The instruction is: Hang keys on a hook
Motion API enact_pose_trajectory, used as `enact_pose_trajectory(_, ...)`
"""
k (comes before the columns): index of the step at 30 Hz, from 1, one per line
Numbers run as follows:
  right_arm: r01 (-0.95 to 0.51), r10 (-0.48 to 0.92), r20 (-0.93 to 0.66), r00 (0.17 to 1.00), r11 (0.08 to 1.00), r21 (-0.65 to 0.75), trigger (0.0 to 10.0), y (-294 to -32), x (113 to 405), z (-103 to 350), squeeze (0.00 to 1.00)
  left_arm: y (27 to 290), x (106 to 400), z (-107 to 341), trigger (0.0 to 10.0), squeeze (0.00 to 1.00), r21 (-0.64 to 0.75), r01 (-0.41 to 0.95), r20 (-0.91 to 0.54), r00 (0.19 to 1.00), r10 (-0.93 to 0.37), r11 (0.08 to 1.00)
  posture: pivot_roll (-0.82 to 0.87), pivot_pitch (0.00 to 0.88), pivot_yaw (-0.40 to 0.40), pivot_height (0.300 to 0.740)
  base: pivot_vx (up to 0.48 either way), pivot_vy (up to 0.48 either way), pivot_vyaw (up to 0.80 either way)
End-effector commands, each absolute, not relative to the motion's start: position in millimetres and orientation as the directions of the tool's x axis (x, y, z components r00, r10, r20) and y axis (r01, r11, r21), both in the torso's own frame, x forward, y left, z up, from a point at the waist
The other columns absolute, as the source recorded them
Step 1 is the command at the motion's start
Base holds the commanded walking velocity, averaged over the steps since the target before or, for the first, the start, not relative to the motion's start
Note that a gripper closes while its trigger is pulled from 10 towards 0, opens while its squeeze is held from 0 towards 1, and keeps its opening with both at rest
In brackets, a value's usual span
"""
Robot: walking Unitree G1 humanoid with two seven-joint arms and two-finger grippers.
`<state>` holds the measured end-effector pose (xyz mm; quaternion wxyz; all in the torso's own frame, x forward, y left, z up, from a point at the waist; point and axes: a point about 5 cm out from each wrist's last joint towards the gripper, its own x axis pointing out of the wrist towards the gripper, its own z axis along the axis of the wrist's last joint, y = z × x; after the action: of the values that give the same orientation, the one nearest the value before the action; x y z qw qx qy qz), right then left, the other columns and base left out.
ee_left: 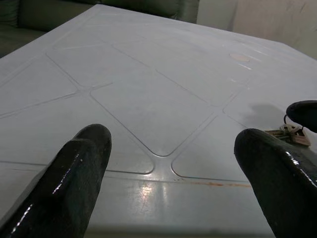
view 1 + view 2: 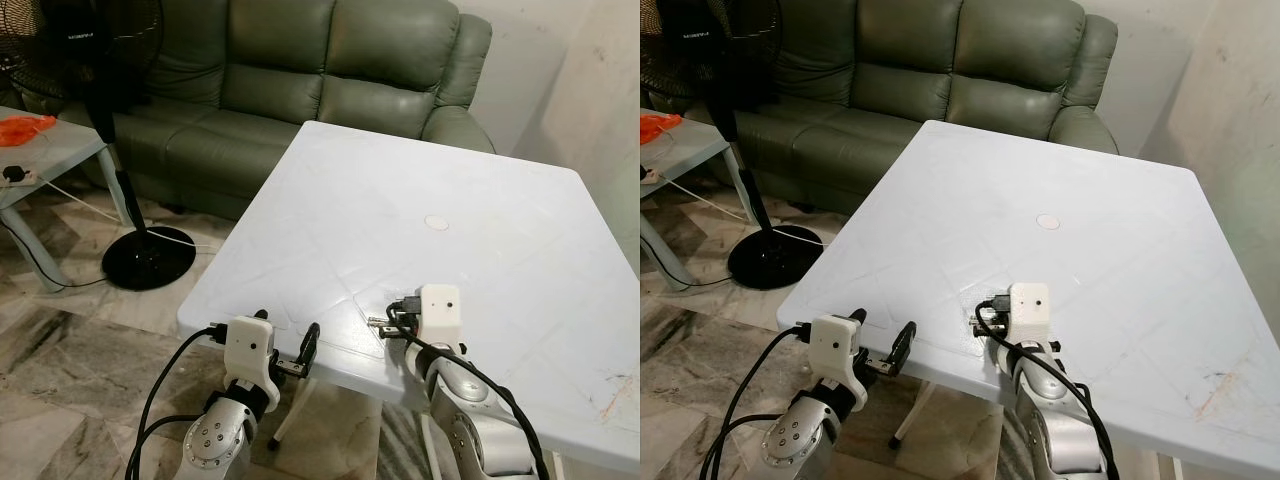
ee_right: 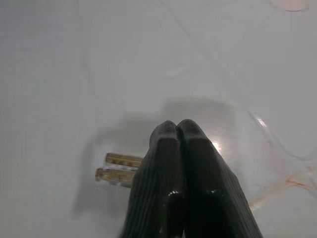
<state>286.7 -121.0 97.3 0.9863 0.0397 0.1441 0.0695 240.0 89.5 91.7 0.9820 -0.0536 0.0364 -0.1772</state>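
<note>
Two brass keys (image 3: 116, 168) are lying on the white table (image 2: 480, 210) near its front edge, pinched by the right gripper (image 3: 177, 130), fingers pressed together. The left gripper (image 1: 168, 168) is hovering spread wide, empty, at the table's edge

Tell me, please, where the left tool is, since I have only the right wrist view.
Observer: The left tool hovers open at the near edge of the white table, to the left of the keys.
Operator: What is beyond the table?
Observer: A green sofa stands right behind it.
Operator: And on the robot's left?
Observer: A black standing fan on the tiled floor.
</note>
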Motion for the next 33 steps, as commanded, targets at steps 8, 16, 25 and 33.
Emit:
enact_pose_trajectory(8, -0.113, 0.142, -0.284, 0.948, 0.987, 0.115, 10.0, -123.8, 285.6, 93.2, 0.00, 88.2, 240.6, 98.4, 10.0, 0.00, -0.114, 0.346, -0.027, 0.936, -0.351, 0.931, 0.06, 0.040, -0.096, 0.740, 0.000, 0.000, 0.00)
enact_pose_trajectory(16, -0.089, 0.095, -0.316, 0.944, 0.995, 0.032, 10.0, -126.1, 287.4, 90.7, 0.00, 88.6, 240.2, 99.3, 10.0, 0.00, -0.119, 0.342, -0.025, 0.938, -0.347, 0.932, 0.07, 0.048, -0.096, 0.740, 0.000, 0.000, 0.00)
enact_pose_trajectory(25, -0.064, 0.058, -0.337, 0.940, 0.998, -0.008, 10.0, -127.9, 287.8, 88.2, 0.00, 89.1, 239.9, 99.8, 10.0, 0.00, -0.127, 0.336, -0.025, 0.940, -0.341, 0.933, 0.07, 0.054, -0.096, 0.740, 0.000, 0.000, 0.00)
enact_pose_trajectory(33, -0.021, 0.011, -0.326, 0.945, 0.999, -0.026, 2.5, -132.1, 289.2, 88.9, 0.00, 89.2, 239.4, 100.0, 10.0, 0.00, -0.136, 0.334, -0.026, 0.940, -0.340, 0.933, 0.06, 0.058, -0.097, 0.740, 0.000, 0.000, 0.00)
